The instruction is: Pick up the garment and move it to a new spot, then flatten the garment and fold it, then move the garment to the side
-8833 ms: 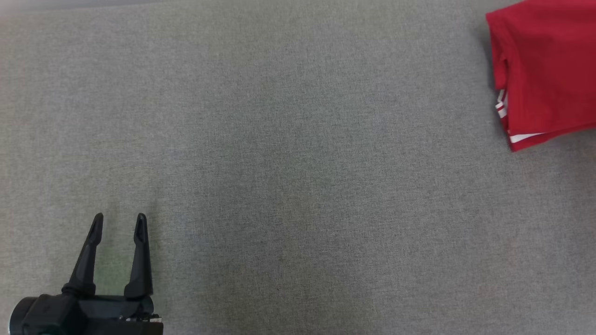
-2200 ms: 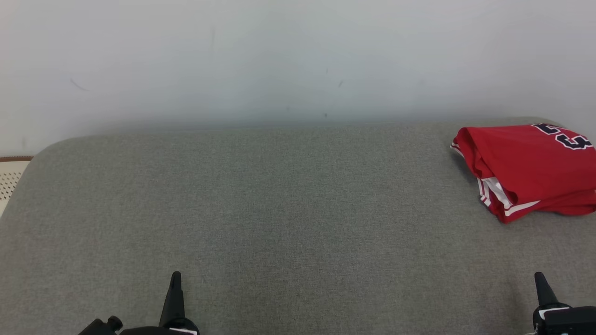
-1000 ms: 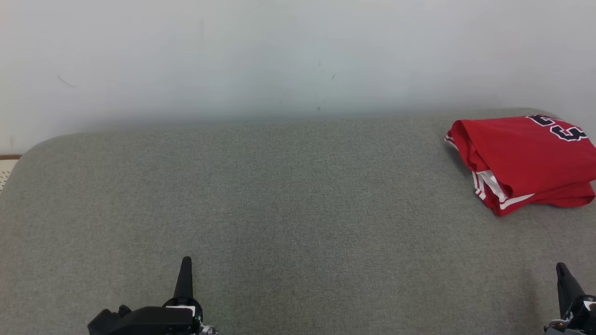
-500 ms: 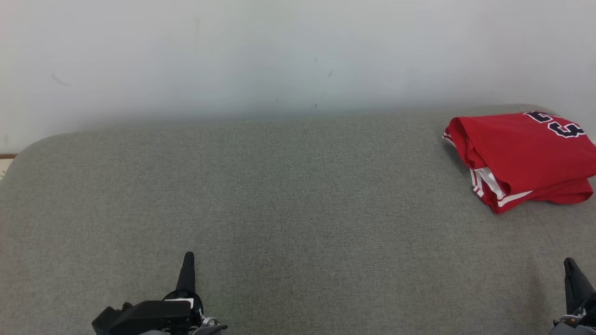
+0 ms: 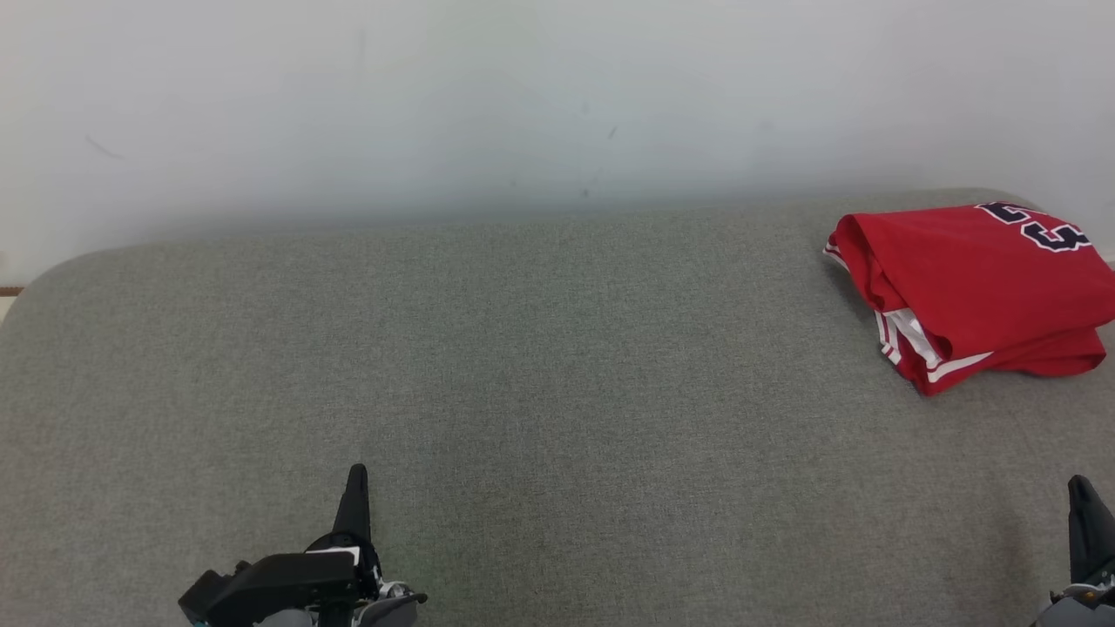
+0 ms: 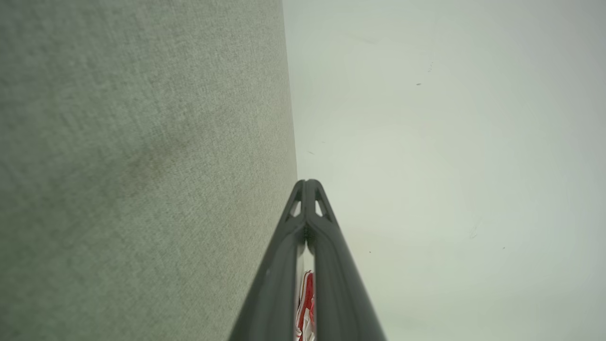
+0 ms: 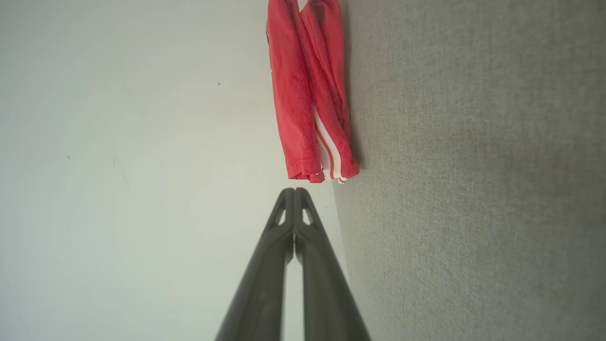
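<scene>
The garment [image 5: 976,287] is a red jersey with white stripes and dark numerals, lying folded at the far right of the grey cushion [image 5: 523,366]. It also shows in the right wrist view as a folded red garment [image 7: 307,99] ahead of my fingertips. My left gripper [image 5: 355,488] sits low at the bottom left, shut with nothing in it; its fingers [image 6: 307,189] meet at the tips. A sliver of the garment [image 6: 307,303] shows between those fingers. My right gripper [image 5: 1084,505] is at the bottom right corner, shut and empty, its fingertips [image 7: 293,194] pressed together, well short of the garment.
A pale wall [image 5: 523,104] rises behind the cushion's far edge. The cushion's rounded left corner [image 5: 35,279] drops off at the left, and wide bare fabric lies between the two grippers.
The picture has drifted slightly, so the camera has moved a little. The garment lies as before. Both grippers stay shut low at the bottom edge, the right one sliding further toward the corner.
</scene>
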Controlling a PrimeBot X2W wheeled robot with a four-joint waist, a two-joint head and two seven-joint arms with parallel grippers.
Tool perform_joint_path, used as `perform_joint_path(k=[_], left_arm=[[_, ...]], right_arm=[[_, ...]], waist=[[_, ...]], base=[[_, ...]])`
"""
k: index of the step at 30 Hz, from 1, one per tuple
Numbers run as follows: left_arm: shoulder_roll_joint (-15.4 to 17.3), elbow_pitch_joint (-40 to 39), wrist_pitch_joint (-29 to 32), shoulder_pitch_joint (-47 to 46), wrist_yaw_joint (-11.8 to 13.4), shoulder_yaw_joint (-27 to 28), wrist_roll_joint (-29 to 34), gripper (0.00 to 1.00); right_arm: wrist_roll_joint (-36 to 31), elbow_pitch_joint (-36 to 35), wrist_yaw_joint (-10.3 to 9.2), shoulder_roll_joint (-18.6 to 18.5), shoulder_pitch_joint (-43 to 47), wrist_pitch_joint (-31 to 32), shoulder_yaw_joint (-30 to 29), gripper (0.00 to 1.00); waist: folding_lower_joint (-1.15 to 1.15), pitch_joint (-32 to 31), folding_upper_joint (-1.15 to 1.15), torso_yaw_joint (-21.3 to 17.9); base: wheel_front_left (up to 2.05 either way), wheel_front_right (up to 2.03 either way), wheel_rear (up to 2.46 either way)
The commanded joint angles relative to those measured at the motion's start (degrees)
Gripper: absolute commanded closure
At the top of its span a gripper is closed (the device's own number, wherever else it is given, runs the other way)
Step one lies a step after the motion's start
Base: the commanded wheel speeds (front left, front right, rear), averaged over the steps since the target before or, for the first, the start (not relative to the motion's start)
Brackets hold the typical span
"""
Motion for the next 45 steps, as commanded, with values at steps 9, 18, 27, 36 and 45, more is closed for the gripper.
perform_joint_path(k=[9, 18, 27, 36, 45], left_arm=[[0.07, 0.28, 0.17, -0.47, -0.18, -0.04, -0.27, 1.00], [0.07, 0.28, 0.17, -0.47, -0.18, -0.04, -0.27, 1.00], [0.07, 0.27, 0.16, -0.46, -0.18, -0.04, -0.28, 1.00], [0.07, 0.27, 0.16, -0.46, -0.18, -0.05, -0.28, 1.00], [0.07, 0.26, 0.16, -0.46, -0.18, -0.05, -0.28, 1.00]], right_arm=[[0.35, 0.09, 0.02, -0.24, -0.35, 0.02, -0.04, 1.00], [0.37, 0.09, 0.02, -0.26, -0.33, -0.01, -0.01, 1.00], [0.39, 0.09, 0.02, -0.27, -0.32, -0.03, 0.02, 1.00], [0.42, 0.09, 0.02, -0.29, -0.32, -0.05, 0.05, 1.00], [0.43, 0.09, 0.02, -0.29, -0.31, -0.06, 0.06, 1.00]], waist=[[0.00, 0.00, 0.00, 0.00], [0.00, 0.00, 0.00, 0.00], [0.00, 0.00, 0.00, 0.00], [0.00, 0.00, 0.00, 0.00], [0.00, 0.00, 0.00, 0.00]], base=[[0.00, 0.00, 0.00], [0.00, 0.00, 0.00], [0.00, 0.00, 0.00], [0.00, 0.00, 0.00], [0.00, 0.00, 0.00]])
